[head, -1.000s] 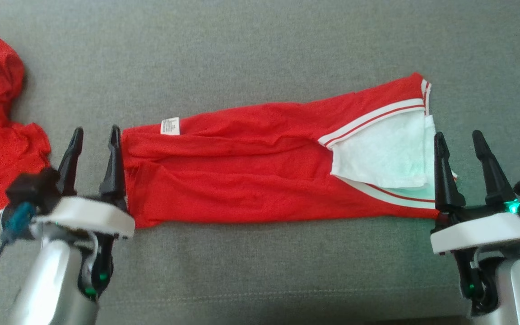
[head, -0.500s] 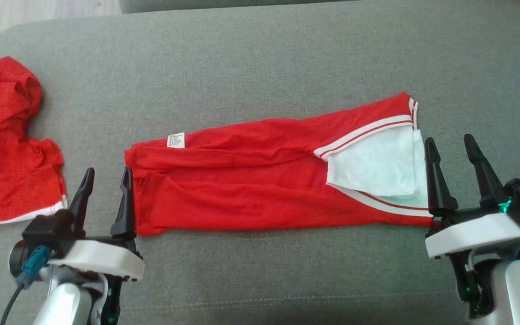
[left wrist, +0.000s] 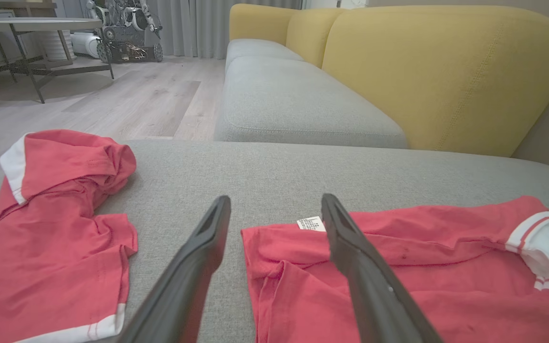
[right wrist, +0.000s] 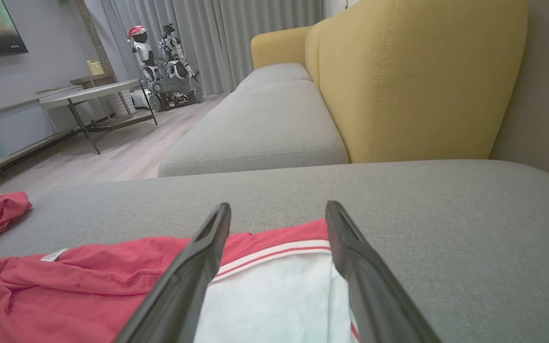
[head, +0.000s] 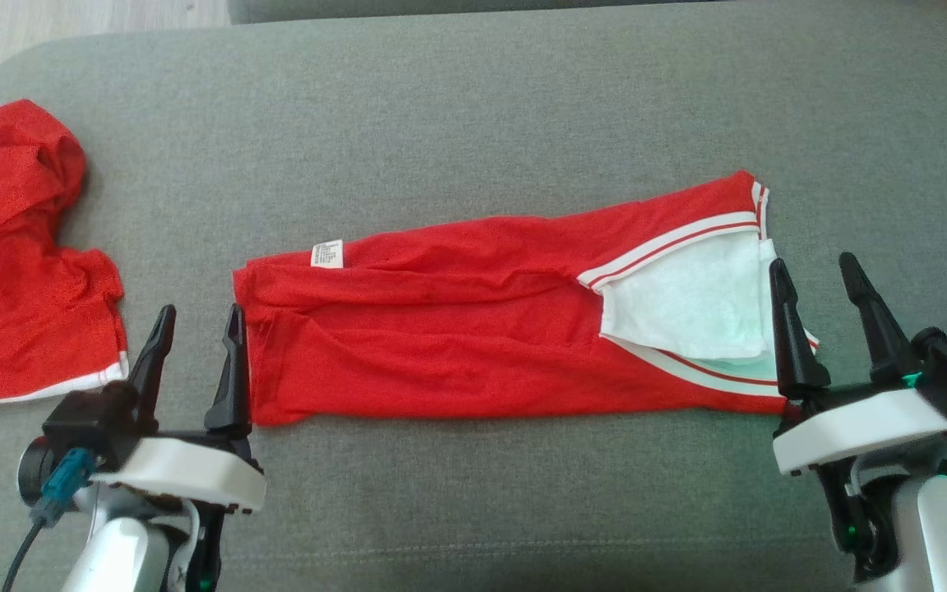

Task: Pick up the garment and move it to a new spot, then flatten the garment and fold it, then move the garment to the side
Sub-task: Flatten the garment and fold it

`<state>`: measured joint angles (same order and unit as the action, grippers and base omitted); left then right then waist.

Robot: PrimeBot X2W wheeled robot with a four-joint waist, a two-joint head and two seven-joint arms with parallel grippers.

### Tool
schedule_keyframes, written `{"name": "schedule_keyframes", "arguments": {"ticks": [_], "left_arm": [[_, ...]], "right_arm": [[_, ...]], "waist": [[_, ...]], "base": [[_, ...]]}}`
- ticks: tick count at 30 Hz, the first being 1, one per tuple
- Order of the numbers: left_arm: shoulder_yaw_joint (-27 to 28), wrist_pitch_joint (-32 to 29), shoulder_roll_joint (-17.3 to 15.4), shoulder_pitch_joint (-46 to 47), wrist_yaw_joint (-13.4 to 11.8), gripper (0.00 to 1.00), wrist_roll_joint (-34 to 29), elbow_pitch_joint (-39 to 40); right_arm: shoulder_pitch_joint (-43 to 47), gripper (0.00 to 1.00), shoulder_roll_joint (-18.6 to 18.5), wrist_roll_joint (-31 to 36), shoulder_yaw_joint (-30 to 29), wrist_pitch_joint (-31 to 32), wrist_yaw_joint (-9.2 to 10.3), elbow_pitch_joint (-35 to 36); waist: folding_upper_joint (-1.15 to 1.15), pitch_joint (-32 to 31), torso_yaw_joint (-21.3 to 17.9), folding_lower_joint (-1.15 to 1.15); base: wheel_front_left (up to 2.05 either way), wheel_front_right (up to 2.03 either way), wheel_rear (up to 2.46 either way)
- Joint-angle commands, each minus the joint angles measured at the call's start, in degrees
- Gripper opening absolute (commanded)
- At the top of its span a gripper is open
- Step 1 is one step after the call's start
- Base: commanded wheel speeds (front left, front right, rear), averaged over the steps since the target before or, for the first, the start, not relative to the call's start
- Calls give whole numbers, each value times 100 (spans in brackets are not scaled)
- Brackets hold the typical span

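Observation:
The garment (head: 457,329) is a red top with white striped trim, lying as a long folded strip across the grey cushion (head: 473,123). Its white inner side (head: 687,300) shows at the right end and a white label (head: 327,253) at the left. My left gripper (head: 201,311) stands open beside the garment's left edge, its right finger close to the hem. In the left wrist view the left gripper (left wrist: 276,199) straddles the garment's (left wrist: 398,267) left edge. My right gripper (head: 812,261) stands open at the right end. In the right wrist view the right gripper (right wrist: 278,206) frames the garment's (right wrist: 112,281) striped trim.
A second red garment (head: 13,271) lies crumpled at the cushion's left end, also seen as the crumpled garment (left wrist: 50,247) in the left wrist view. A yellow sofa back (left wrist: 446,71) and another grey seat (right wrist: 260,128) lie beyond. Wooden floor (left wrist: 136,100) and a table (left wrist: 36,24) are further off.
The head camera has shifted, so the whole scene sits lower and the cushion's far edge shows. My left gripper has drawn back a little along the garment's left edge. Both jaws stay open.

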<state>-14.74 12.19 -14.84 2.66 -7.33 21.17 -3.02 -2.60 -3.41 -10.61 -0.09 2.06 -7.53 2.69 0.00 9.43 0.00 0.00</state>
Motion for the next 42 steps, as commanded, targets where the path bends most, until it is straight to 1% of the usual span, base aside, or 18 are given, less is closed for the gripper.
{"name": "schedule_keyframes", "arguments": {"ticks": [1, 4, 7, 10, 16, 18, 21, 24, 29, 30, 31, 32, 36, 42], "left_arm": [[179, -7, -150, 236, -26, 100, -21, 218], [170, -9, -152, 292, -22, 100, -21, 239], [148, -7, -159, 416, -2, 100, -32, 272], [109, -1, -160, 572, 35, 100, -48, 279], [19, 66, -91, 835, 114, 100, -60, 164], [4, 93, -43, 895, 133, 100, -35, 108], [-2, 129, 2, 974, 164, 100, -4, 0], [-6, 164, 25, 1041, 195, 100, 3, -89], [4, 207, 42, 1103, 223, 100, 1, -156], [8, 214, 43, 1114, 227, 100, -1, -167], [12, 220, 43, 1125, 226, 100, -7, -177], [18, 226, 43, 1134, 224, 100, -15, -181], [40, 244, 51, 1126, 212, 100, -27, -191], [96, 261, 44, 1055, 205, 100, -18, -192]], "right_arm": [[-134, 100, -113, -67, 109, 9, 4, 94], [-316, 100, -179, -110, 65, 8, 4, -52], [-750, 100, -349, -169, -20, -27, 4, -397], [-1218, 100, -529, -234, -48, 50, 4, -930], [-1846, 100, -722, -295, 25, 591, 4, -2080], [-1946, 100, -723, -282, 43, 817, 4, -2383], [-2056, 100, -680, -241, 27, 1044, 4, -2649], [-2109, 100, -627, -211, -8, 1203, 4, -2825], [-2120, 100, -544, -443, 40, 1329, 4, -2924], [-2111, 47, -545, -477, 43, 1363, 4, -2944], [-2102, 6, -544, -520, 47, 1376, 4, -2946], [-2086, 0, -541, -559, 52, 1393, 4, -2942], [-1982, 0, -564, -645, 57, 1349, 4, -2831], [-1653, 0, -570, -683, -212, 1177, 4, -2447]], "waist": [[0, 47, 9, 0], [0, 120, 16, 0], [0, 266, 40, 0], [0, 439, 86, 0], [0, 711, 175, 0], [0, 776, 198, 0], [0, 863, 222, 0], [0, 901, 232, 0], [0, 927, 230, 0], [0, 925, 231, 0], [0, 924, 235, 0], [0, 921, 236, 0], [0, 892, 223, 0], [0, 801, 151, 0]], "base": [[0, 0, 0], [0, 0, 0], [0, 0, 0], [0, 0, 0], [0, 0, 0], [0, 0, 0], [0, 0, 0], [0, 0, 0], [0, 0, 0], [0, 0, 0], [0, 0, 0], [0, 0, 0], [0, 0, 0], [0, 0, 0]]}}
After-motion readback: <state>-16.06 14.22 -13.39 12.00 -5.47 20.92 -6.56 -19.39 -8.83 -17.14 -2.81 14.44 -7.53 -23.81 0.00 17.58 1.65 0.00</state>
